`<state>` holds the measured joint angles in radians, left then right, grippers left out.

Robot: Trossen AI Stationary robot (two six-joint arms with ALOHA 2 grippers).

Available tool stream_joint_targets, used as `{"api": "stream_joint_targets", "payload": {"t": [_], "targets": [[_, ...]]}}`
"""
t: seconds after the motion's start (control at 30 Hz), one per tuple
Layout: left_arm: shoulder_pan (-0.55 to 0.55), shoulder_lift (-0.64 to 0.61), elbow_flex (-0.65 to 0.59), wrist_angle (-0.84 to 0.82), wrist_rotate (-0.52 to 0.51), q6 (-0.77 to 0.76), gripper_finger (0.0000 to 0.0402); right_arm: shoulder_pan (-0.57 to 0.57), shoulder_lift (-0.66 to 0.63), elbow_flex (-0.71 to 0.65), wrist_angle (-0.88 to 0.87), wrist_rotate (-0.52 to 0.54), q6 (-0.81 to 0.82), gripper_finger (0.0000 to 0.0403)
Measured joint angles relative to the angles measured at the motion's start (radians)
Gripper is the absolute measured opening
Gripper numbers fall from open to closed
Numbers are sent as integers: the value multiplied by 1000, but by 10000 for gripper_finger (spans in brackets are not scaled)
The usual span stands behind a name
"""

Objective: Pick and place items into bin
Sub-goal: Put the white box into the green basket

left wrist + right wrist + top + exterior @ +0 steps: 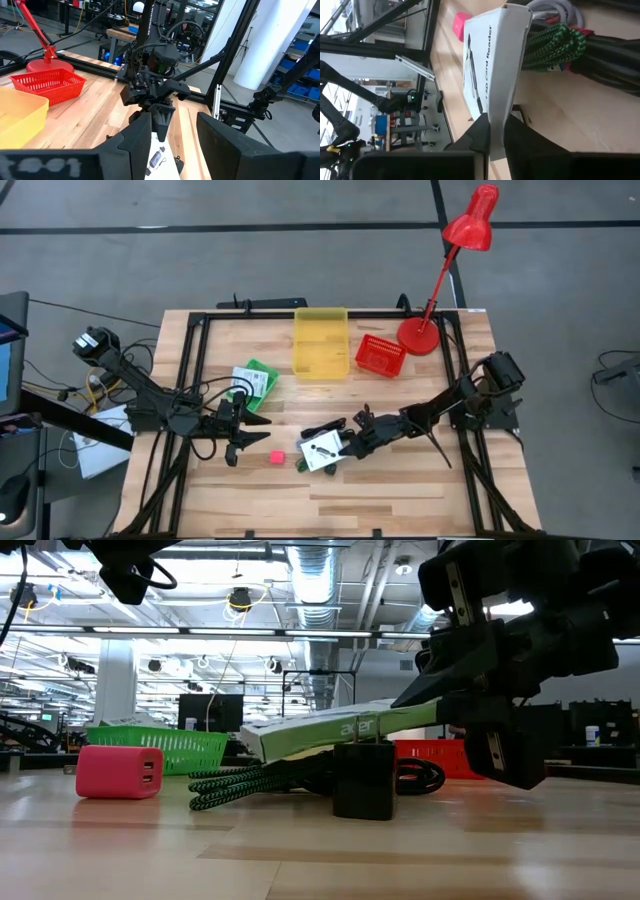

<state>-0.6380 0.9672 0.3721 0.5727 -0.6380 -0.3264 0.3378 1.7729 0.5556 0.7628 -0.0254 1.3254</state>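
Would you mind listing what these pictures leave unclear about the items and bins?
- White packet: the right gripper hides its lower edge in the right wrist view.
- Packet in the green basket: print too small to read.
- Black cable bundle: partly behind the black cube, low view.

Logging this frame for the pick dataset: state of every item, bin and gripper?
right gripper: shut on white packet
white packet: one end lifted, tilted
cable bundle: lying on table beside the packet
black cube: upright on table
pink cube: on table, untouched
green basket: on table, white packet inside, left of the yellow bin
yellow bin: upright, no items visible inside
red basket: upright
left gripper: open, holds nothing
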Motion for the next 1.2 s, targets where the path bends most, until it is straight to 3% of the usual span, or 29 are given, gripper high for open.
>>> {"api": "stream_joint_targets", "payload": {"t": [0.77, 1.2], "targets": [[0, 0, 0, 2, 0, -15, 146, -34, -18, 0, 109, -85, -105, 23], [72, 0, 0, 23, -2, -144, 146, -143, -218, 0, 80, -103, -461, 22]]}}
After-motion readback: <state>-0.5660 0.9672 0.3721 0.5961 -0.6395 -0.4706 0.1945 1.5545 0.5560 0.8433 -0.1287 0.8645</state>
